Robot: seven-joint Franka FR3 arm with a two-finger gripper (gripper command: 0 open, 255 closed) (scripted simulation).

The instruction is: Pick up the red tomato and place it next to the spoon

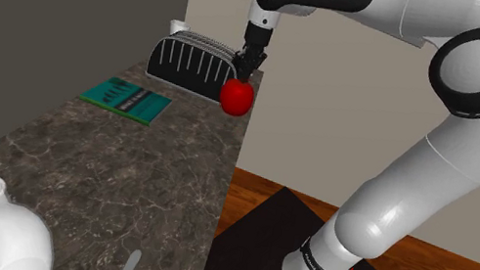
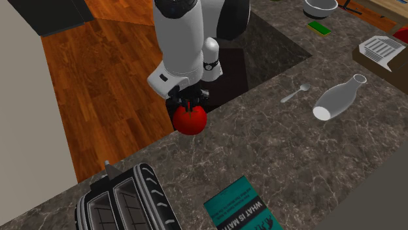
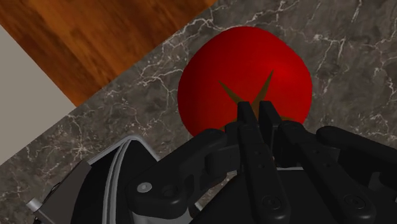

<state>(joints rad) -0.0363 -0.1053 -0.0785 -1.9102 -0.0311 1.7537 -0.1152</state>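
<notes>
The all-black gripper (image 1: 246, 75) hangs from the white arm (image 1: 442, 161) near the top middle of the shoulder view. Its 2 fingers (image 3: 249, 137) are drawn close together, pinched on the brown stem at the top of the red tomato (image 1: 237, 97). In the wrist view the tomato's round body bulges out on both sides of the narrow fingertips.

In the shoulder view the tomato sits just below the gripper, over the right-hand edge of the dark marbled counter (image 1: 122, 180). In the second exterior view it shows left of centre, where the counter meets the wooden floor (image 2: 104, 72). I cannot tell whether it rests on the counter or hangs just clear of it.

A black and silver 2-slot toaster (image 1: 192, 62) stands just left of the tomato in the shoulder view, and in the lower left corner of the second exterior view. A teal book (image 1: 125, 99) lies flat on the counter, lower and further left in the shoulder view.

The spoon (image 2: 295, 93) lies in the upper right of the second exterior view, well apart from the tomato. A white vase (image 2: 337, 100) is just beside it on its right. In the shoulder view the spoon's handle and the vase sit at the bottom left, near the frame edge.

The black stand (image 1: 250, 249) rests on the floor at the shoulder view's lower right.
</notes>
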